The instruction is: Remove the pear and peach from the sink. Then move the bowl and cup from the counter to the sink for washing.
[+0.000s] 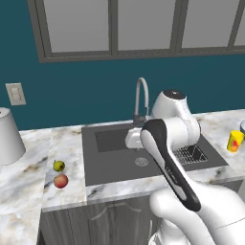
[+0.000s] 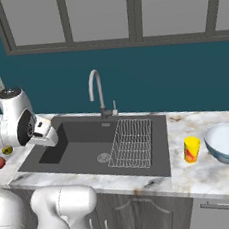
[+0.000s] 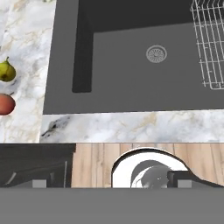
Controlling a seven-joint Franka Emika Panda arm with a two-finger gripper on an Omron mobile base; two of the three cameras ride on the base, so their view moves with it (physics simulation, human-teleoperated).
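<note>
The pear [image 1: 59, 165] and the peach [image 1: 61, 181] lie side by side on the white marble counter [image 1: 67, 143], left of the dark grey sink [image 1: 115, 165]. In the hand view the pear [image 3: 6, 71] and peach [image 3: 5, 104] sit at the left edge, beside the sink [image 3: 131, 78]. Over the sink's left part hovers my gripper [image 3: 111, 183], open, with nothing between its fingers. Right of the sink stand the yellow cup [image 2: 192, 149] and the pale bowl [image 2: 228, 143]. The basin holds no fruit or dishes.
A curved steel faucet [image 2: 97, 90] rises behind the basin. A wire rack [image 2: 132, 142] lies in the sink's right side. A large grey-white conical vessel [image 1: 8, 136] stands on the counter at the far left. Grey cabinets run below the counter's front edge.
</note>
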